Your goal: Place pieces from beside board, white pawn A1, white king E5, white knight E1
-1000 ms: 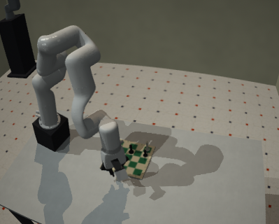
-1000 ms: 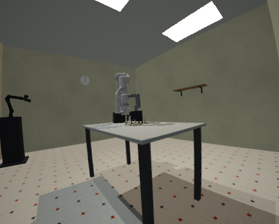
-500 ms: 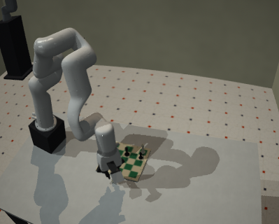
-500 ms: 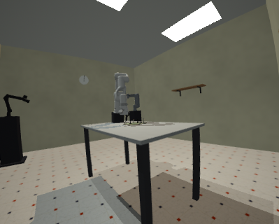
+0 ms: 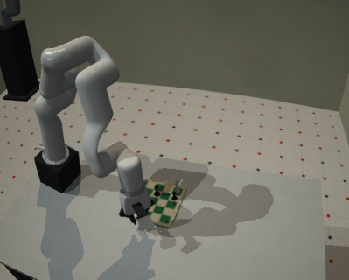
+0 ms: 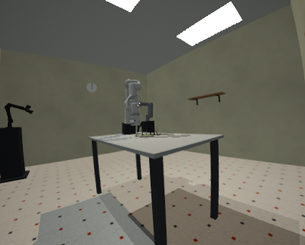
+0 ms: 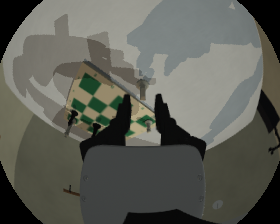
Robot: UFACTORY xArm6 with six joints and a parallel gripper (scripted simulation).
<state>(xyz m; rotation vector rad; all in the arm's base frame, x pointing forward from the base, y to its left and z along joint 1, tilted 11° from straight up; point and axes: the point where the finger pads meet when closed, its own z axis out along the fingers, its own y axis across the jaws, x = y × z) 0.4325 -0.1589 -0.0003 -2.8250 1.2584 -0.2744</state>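
Gripper [image 5: 134, 218] [image 6: 137, 129] [image 7: 142, 101], black-fingered: jaws parted to a moderate gap, neither wide nor closed, with nothing gripped. In the wrist view the fingers point up the frame from the bottom centre, the two tips level with each other.

Pale piece [image 7: 143, 90], one: upright beside the board, at the wrist view's centre, seen just past the gap between the tips; which of the named white pieces it is cannot be told.

Second pale piece [image 7: 148, 124], one: on the board near its right-hand corner in the wrist view, seen between the fingers; kind too small to tell.

Third pale piece [image 5: 177, 189] [image 7: 67, 130], one: near the board's upper right corner in the top view, at its lower left in the wrist view; kind unclear.

Black pieces, two: one [image 5: 157, 190] [image 7: 95, 128] and another [image 5: 174, 196] [image 7: 73, 117], both upright on the board.

Chessboard [image 5: 169, 202] [image 6: 147, 135] [image 7: 108, 97], green and cream: right of the gripper in the top view, lying slantwise.

Arm [image 5: 94, 96] [image 6: 132, 92], white: rising at the top view's left, bent over and down towards the board.

Table [image 5: 272, 223] [image 6: 157, 143] [image 7: 196, 70], pale-topped: beneath the board.
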